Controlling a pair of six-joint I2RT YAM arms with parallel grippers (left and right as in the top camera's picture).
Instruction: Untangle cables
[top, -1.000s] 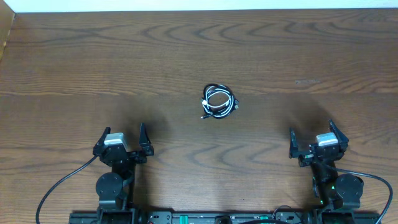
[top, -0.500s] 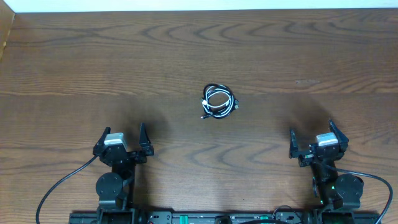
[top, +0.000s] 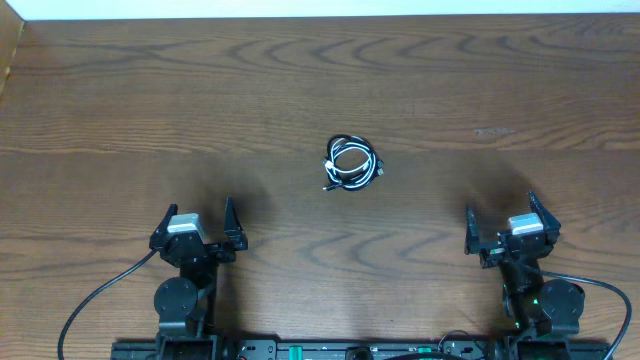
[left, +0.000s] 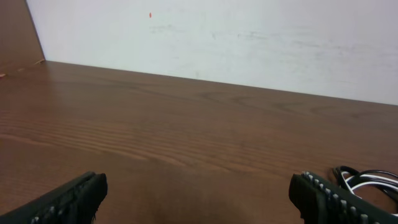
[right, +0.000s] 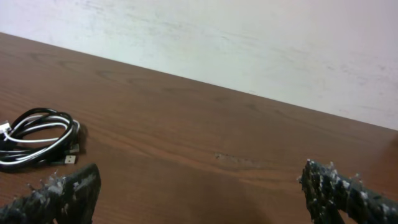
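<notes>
Since nothing has shifted this past second, the cables lie coiled at the middle of the table while the left gripper and right gripper sit open and empty near its front edge, so untangling hasn't begun.

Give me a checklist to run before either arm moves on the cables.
1. Cables located, one coiled bundle in the middle of the table: ok.
2. Left gripper, jaws open and empty: ok.
3. Right gripper, jaws open and empty: ok.
4. Nothing lies between either gripper and the bundle: ok.
5. Cords separated: not ok, black and white loops lie coiled together.
6. Which loop crosses over which: cannot tell, too small from overhead and cut off in both wrist views.
</notes>
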